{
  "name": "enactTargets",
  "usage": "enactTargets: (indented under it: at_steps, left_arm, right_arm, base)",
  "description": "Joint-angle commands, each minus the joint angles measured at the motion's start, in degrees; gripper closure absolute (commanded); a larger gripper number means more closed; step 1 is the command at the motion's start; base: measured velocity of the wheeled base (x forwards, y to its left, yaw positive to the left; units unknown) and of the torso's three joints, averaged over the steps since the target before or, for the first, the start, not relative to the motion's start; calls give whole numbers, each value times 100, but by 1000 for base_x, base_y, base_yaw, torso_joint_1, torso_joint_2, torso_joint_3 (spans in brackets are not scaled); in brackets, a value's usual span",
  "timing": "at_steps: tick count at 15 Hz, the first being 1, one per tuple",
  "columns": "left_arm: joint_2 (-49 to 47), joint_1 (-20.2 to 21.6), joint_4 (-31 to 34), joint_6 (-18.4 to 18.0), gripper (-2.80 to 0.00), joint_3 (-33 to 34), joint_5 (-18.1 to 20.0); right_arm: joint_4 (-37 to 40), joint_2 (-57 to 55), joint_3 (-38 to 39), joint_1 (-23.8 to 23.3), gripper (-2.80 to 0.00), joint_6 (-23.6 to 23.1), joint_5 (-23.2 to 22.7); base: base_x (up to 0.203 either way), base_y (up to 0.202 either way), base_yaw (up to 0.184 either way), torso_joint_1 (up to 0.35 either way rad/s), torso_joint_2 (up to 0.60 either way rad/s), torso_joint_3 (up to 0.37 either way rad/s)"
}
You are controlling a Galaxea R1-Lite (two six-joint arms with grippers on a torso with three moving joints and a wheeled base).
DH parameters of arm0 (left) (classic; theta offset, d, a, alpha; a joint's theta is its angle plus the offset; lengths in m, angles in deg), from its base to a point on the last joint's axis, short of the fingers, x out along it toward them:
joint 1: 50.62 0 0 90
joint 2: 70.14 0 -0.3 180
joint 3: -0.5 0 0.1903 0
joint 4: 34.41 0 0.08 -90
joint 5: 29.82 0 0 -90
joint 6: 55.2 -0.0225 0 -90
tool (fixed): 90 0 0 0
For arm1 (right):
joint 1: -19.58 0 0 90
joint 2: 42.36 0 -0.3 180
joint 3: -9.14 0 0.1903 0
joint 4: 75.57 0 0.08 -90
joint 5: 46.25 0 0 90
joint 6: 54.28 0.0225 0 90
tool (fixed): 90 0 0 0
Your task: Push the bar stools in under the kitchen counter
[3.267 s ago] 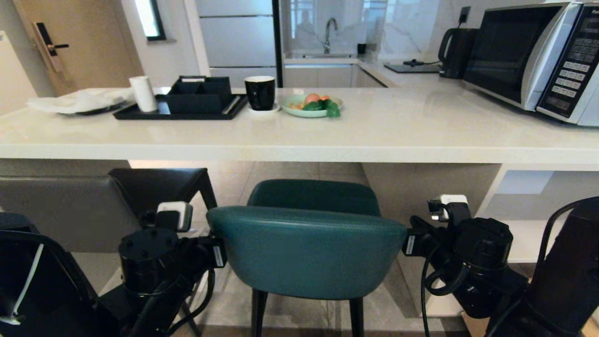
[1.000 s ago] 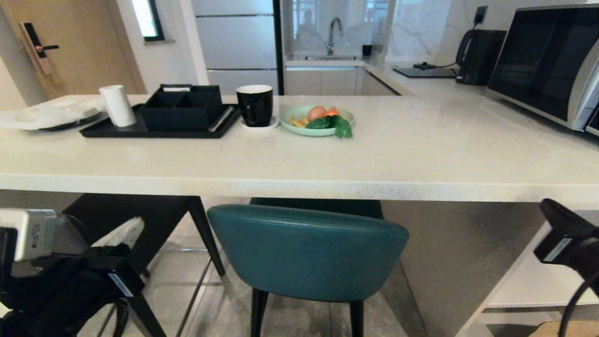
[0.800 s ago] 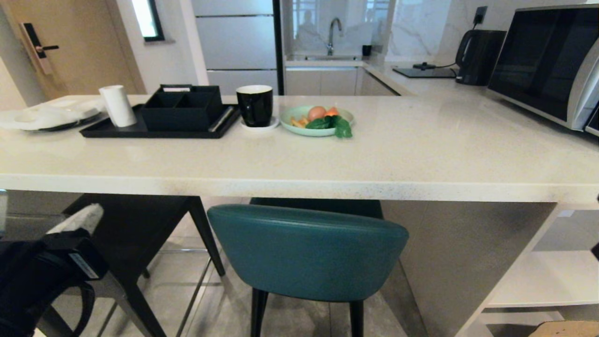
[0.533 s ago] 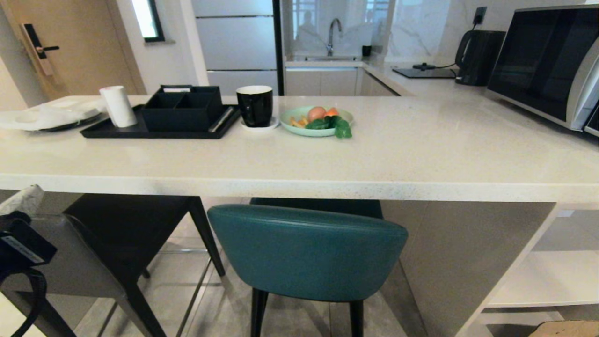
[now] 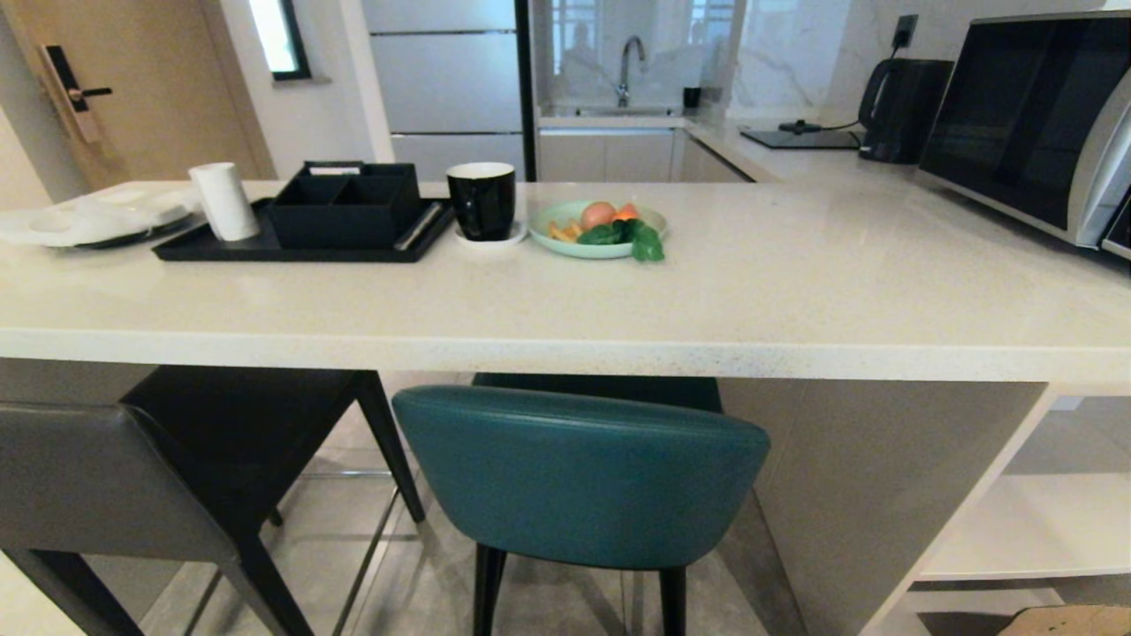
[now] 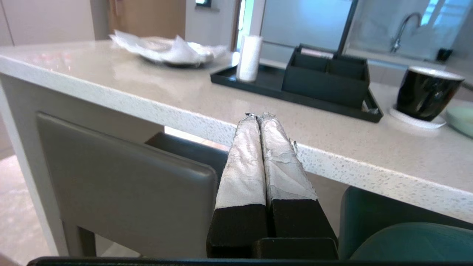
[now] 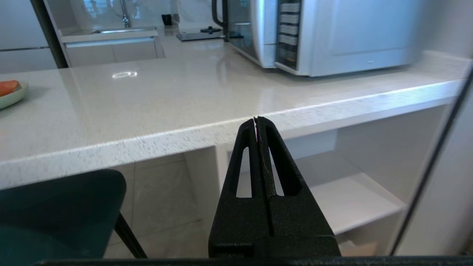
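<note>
Both claws gone from head view | teal stool (image 5: pixel 579 477) pushed farther in

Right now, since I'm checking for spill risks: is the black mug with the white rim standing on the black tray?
No, the black mug with the white rim stands on a small white coaster beside the black tray.

Head camera overlooks kitchen counter (image 5: pixel 565 300); wrist cameras face its edge closely.
</note>
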Motion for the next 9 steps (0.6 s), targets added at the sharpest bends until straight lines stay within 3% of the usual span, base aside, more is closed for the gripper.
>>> enactTargets:
  at_steps: [1,5,6,9]
  left_arm:
    - [728,213,551,2,0,-195,99]
    - [2160,419,3051,44,0,-557,222]
    - [2270,452,3317,54,0,-589,236]
    - [2272,543,3263,29,0,-629,377]
  right_arm:
    - [711,734,-285,-17,0,-65,-13]
    - [1896,1390,-809,-259,0,-184,-83]
    - [1998,1404,-910,-263,0,-187,-86]
    - [2285,1640,-924,-264,0,-197,-91]
  base:
    - [0,0,0,0,0,0]
    - [0,0,0,0,0,0]
    - [0,0,0,0,0,0]
    - [0,0,0,0,0,0]
